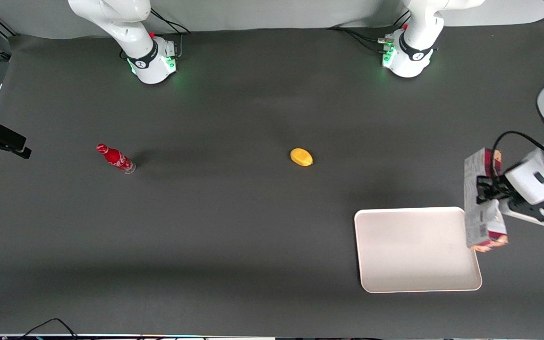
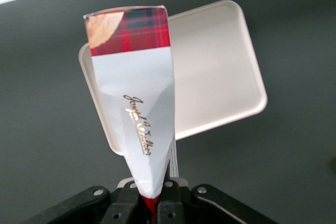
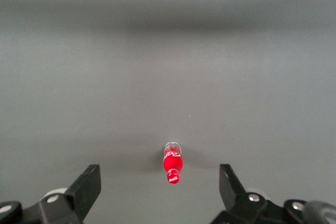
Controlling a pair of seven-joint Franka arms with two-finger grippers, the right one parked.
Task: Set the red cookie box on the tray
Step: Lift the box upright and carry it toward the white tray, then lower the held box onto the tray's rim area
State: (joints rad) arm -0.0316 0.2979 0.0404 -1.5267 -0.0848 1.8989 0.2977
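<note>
Red cookie box [image 1: 483, 200] was clamped in your gripper [image 1: 488, 193], lifted | it hung over the tray [image 1: 413, 250] edge nearest the working arm | pickup done, you judged | left: carry inward, lower, release on the cream surface.

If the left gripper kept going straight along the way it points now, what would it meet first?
The gripper, shut on the red cookie box, points down toward the tray. The box's leading end would likely reach the tray's edge first, though depth is hard to judge.
</note>
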